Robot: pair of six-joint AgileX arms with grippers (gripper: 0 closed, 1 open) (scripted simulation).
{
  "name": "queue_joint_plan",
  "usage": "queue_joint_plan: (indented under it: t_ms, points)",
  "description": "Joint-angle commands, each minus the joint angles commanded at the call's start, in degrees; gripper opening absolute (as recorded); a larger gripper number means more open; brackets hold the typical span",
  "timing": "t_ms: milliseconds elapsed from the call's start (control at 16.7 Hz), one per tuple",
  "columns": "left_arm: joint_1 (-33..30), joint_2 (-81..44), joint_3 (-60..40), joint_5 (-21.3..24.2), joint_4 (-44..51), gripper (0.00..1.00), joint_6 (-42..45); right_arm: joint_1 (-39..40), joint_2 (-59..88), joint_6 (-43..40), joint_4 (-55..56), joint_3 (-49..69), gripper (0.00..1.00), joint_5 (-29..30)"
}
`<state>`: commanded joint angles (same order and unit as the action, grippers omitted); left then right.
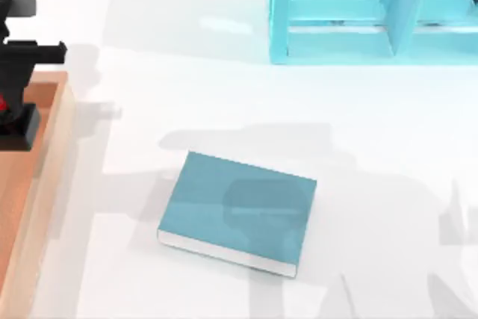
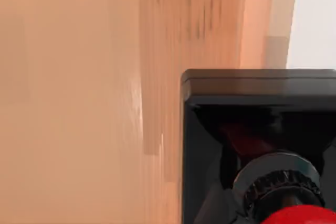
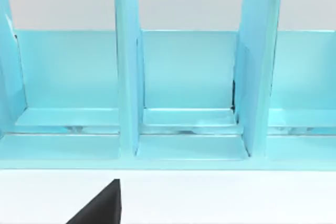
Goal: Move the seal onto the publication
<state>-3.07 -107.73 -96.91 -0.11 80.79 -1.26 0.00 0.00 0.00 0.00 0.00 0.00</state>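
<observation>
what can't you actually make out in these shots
- Seal: in the top view just a red sliver and part of its black base at the left edge, under the left tool; base partly cut off in the left wrist view.
- Left tool's grip: fingers unclear.
- Wooden tray: cut off by the left edge.
- Shelf unit: cropped at the top.
- Right tool: one dark corner, state unclear.

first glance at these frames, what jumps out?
The teal publication lies flat in the middle of the white table, nothing on it. At the far left, the left tool sits over a wooden tray with the red-knobbed seal right at it. A light-blue shelf unit stands at the back right.
</observation>
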Motion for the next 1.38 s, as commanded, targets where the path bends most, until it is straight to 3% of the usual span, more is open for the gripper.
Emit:
queue_joint_plan:
  t_ms: [180,420,660,1380]
  points:
    - [-5.7,1.7,-6.0,0.0,6.5,0.0,-5.9,0.0,0.0,0.0,0.0,0.0,1.0,0.0]
    - [-6.9,2.2,-7.3,0.0,7.8,0.0,-7.2,0.0,0.0,0.0,0.0,0.0,1.0,0.0]
    - [-8.1,1.4,-7.2,-0.1,7.0,0.0,-8.7,0.0,0.0,0.0,0.0,0.0,1.0,0.0]
    - [-26.8,-6.1,-4.9,0.7,-0.6,0.0,-27.0,0.0,0.0,0.0,0.0,0.0,1.0,0.0]
